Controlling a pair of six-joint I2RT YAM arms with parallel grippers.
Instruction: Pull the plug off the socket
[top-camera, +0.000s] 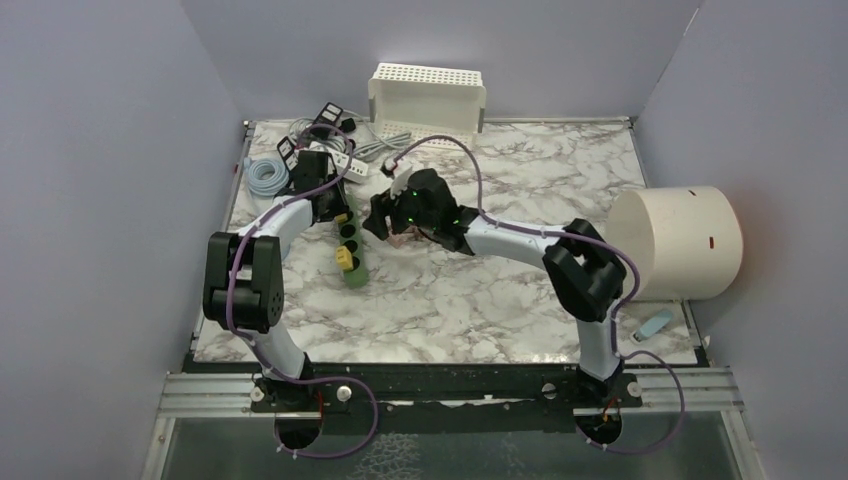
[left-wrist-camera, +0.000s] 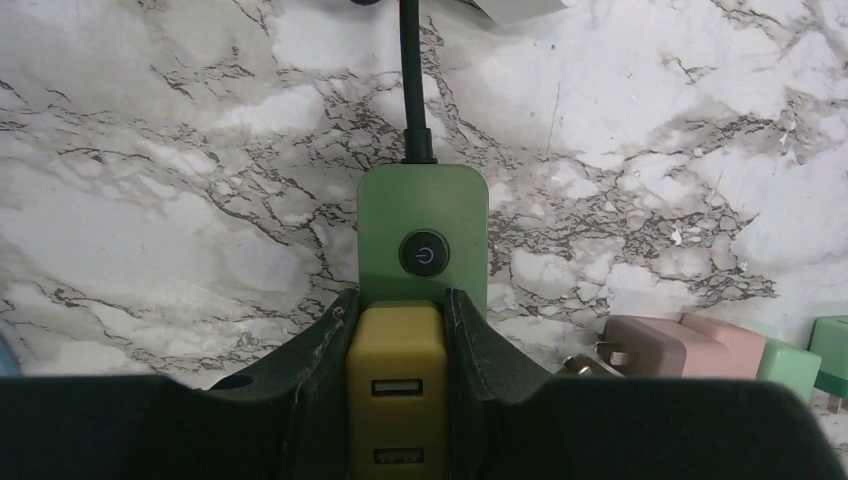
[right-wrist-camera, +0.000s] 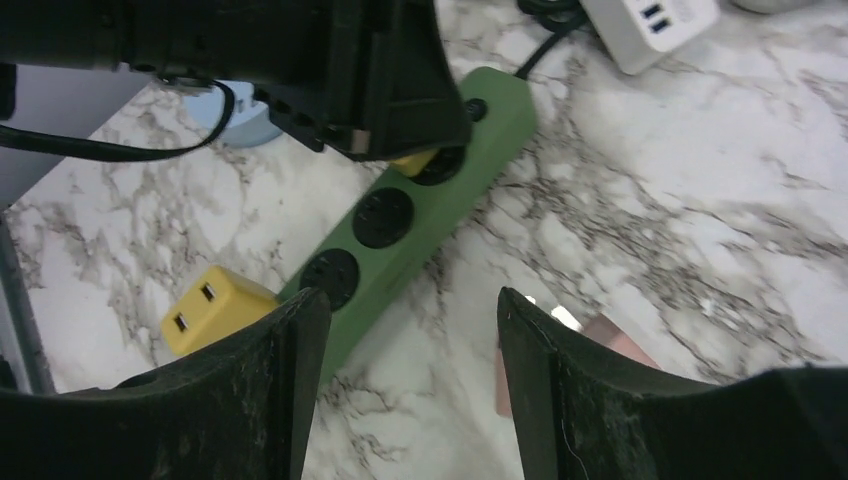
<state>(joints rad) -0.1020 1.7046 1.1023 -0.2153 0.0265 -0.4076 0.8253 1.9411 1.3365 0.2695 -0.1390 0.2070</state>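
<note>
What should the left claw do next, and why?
Probably pull straight up off the green power strip: the left claw is shut on the yellow USB plug, which looks seated beside the power button. The right claw hangs open, not bracing the strip, so it may rise too.

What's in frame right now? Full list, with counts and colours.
power strip: 1, green, left of table centre
yellow plugs: 2, yellow; switch-end yellow plug on the strip, near-end yellow plug at its other end
loose plugs: several, pink and green, on the table right of the strip
white strip: 1, white, far left
black plugs: several, black, far-left corner
coiled cable: 1, light blue, left edge
basket: 1, white, back edge
cylinder: 1, cream, on its side, right edge
small stick: 1, light blue, near-right corner
table: 1, grey-veined marble
left gripper: shut on the switch-end yellow plug
right gripper: open, empty
</note>
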